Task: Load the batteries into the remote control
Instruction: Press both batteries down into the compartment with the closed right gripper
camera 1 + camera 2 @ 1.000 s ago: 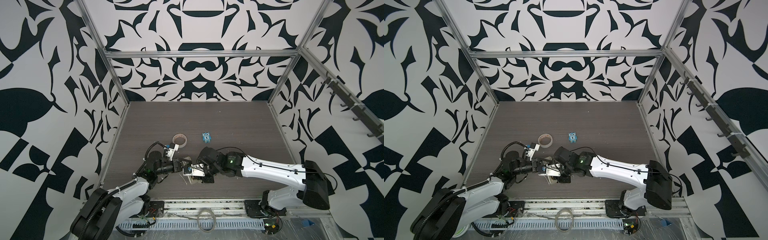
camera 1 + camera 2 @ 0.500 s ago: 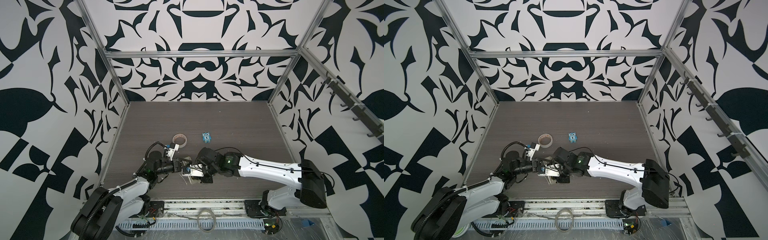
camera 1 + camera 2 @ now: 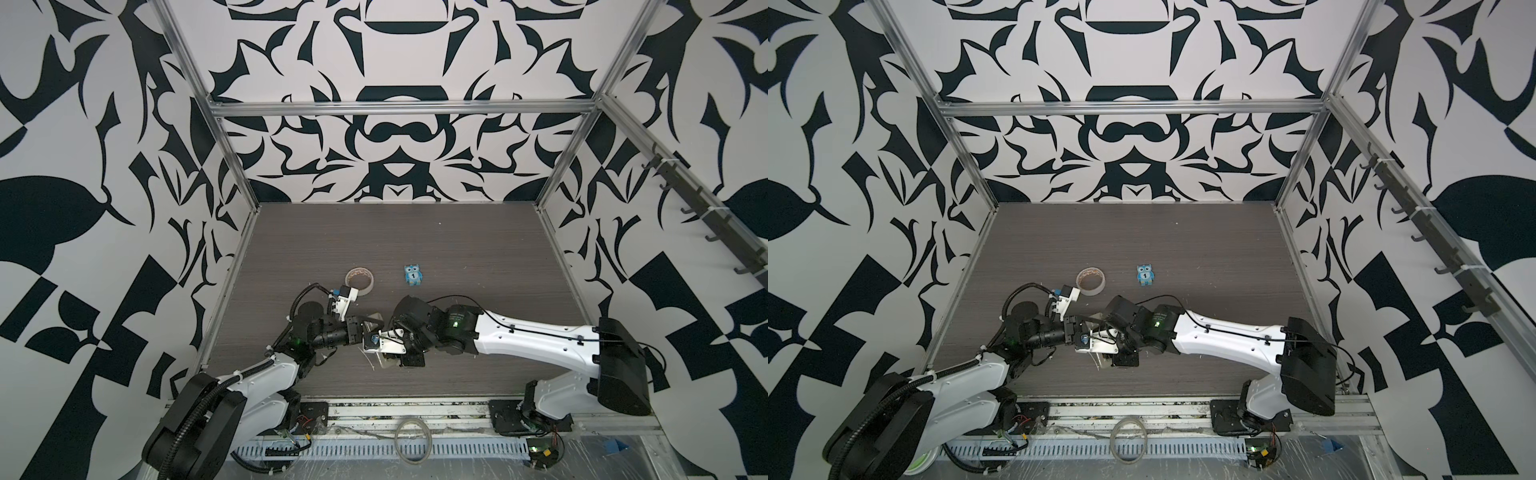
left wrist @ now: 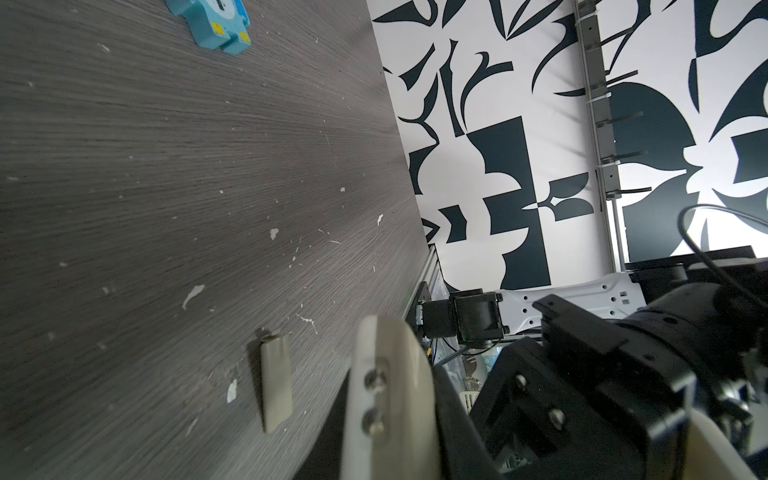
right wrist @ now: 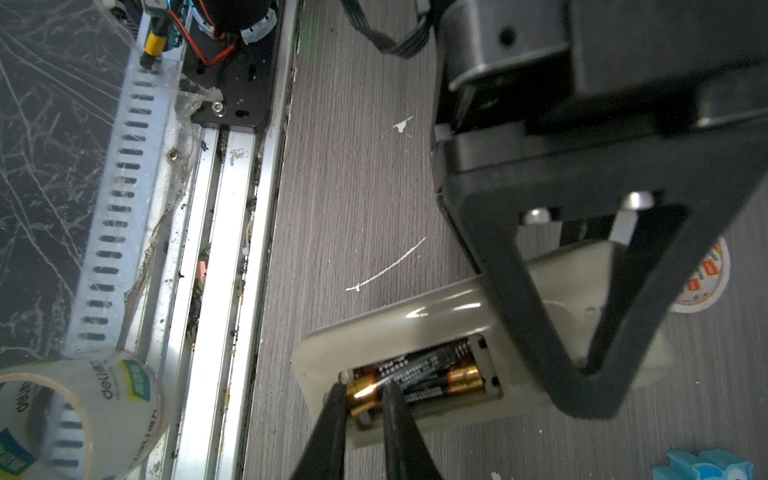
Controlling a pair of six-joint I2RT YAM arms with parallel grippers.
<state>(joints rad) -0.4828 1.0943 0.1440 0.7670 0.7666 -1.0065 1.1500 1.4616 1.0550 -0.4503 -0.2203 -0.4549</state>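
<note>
Right gripper point(image 5: 363, 388) has pinched tighter, now clamping the gold end of 1 battery point(image 5: 419, 395). Both batteries point(image 5: 440, 376) sit in the open bay of the remote control point(image 5: 415, 316). Left gripper point(image 3: 372, 334) is clenched on the remote. Looks like final seating.

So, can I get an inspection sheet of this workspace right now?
Surface: dark grey wood-grain tabletop, flecked with white scuffs.
Job's things: slim white remote control, back up, compartment open; two black gold-ended batteries in it.
Clutter: blue owl figure; beige tape roll; small pale flat strip lying loose.
Grippers: left gripper shut on the remote control; right gripper pinching one battery's gold end.
Cables: black cables loop off both arms.
Surroundings: black-and-white patterned walls, aluminium frame, clear tape roll on the front ledge.
</note>
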